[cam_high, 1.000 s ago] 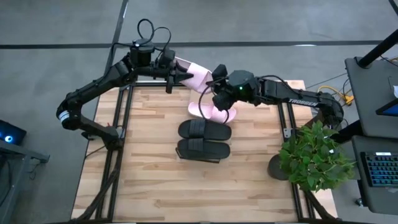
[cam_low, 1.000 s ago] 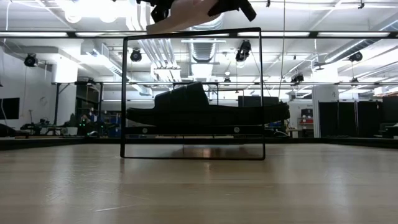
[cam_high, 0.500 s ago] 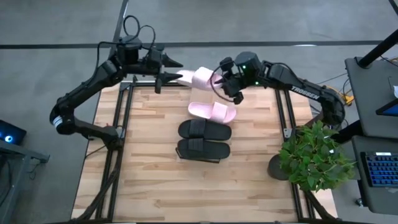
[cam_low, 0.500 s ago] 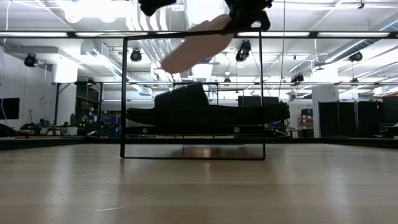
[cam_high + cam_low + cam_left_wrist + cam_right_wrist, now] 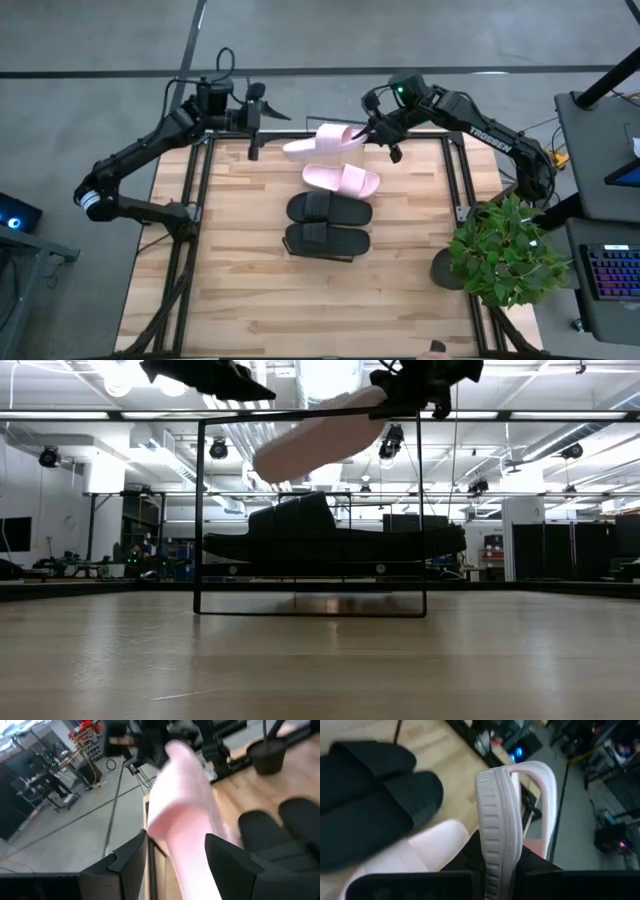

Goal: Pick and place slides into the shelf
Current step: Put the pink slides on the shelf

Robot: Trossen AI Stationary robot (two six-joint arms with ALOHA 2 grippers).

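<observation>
A pale pink slide (image 5: 325, 141) hangs in the air over the table's far edge, with my right gripper (image 5: 376, 131) shut on its right end. In the low view this slide (image 5: 312, 438) slants across the top bar of the shelf's black wire frame (image 5: 198, 510). My left gripper (image 5: 270, 115) stands open just left of the slide's free end, touching nothing. A second pink slide (image 5: 343, 180) and two black slides (image 5: 330, 208) (image 5: 325, 242) lie sole-down on the shelf, side by side. My right gripper pinches the pink slide's sole at its right end (image 5: 496, 851), one finger on each flat face, the ribbed edge showing between them. The fingers reach in from the table's right. The slide is lifted clear and tilted, its free left end (image 5: 268, 463) lowest.
A potted plant (image 5: 505, 252) stands at the table's right edge. Black frame rails (image 5: 193, 200) run along both sides of the wooden top. A desk with a keyboard (image 5: 612, 270) is off to the right. Bare wood lies toward the near edge.
My left gripper has opened, let go of the pink slide and drawn back toward the table's left. My right gripper has carried the slide down and a little to the right. The slide, level before, now tilts with its left end dropped.
</observation>
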